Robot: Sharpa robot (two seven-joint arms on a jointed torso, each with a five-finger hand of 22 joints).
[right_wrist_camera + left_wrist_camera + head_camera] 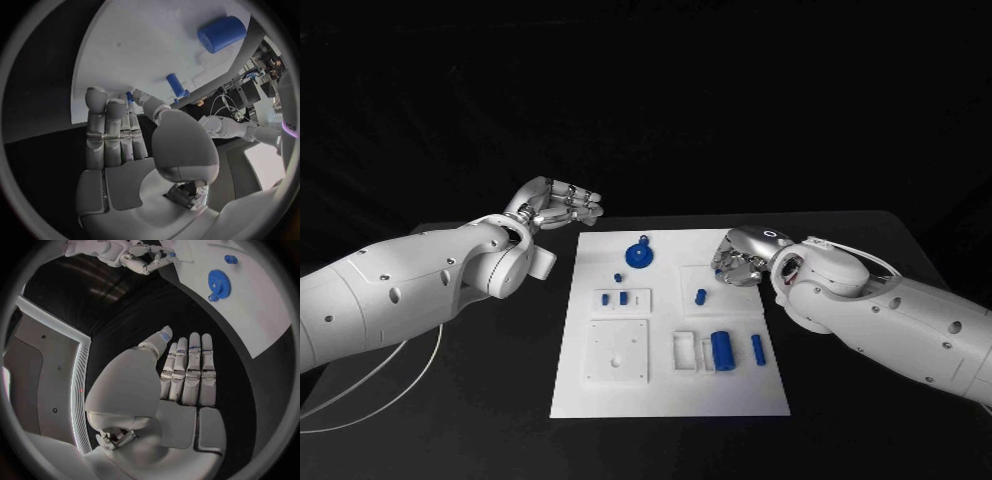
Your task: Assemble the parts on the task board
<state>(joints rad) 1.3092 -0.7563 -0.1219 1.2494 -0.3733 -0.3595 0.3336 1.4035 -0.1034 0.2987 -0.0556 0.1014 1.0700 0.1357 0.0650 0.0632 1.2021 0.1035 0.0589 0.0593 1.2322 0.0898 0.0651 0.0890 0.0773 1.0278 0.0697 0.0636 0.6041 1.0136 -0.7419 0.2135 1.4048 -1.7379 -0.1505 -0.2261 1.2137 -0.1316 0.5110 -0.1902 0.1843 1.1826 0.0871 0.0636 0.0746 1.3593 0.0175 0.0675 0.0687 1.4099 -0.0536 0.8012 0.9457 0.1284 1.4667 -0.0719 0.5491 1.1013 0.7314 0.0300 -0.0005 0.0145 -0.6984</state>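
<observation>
Head view: the task board (733,395) is being flanked by the left hand (564,207) and right hand (744,256), the left empty, fingers extended, the right pinching a small blue part; the blue gear (640,254), likely light and rigid, is lying at the board's far end, best pinched at its rim

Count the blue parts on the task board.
7 visible: gear at the far end; small peg; two pieces in the left plate; peg in the right hand; cylinder; rod. That hand may hide more.
</observation>
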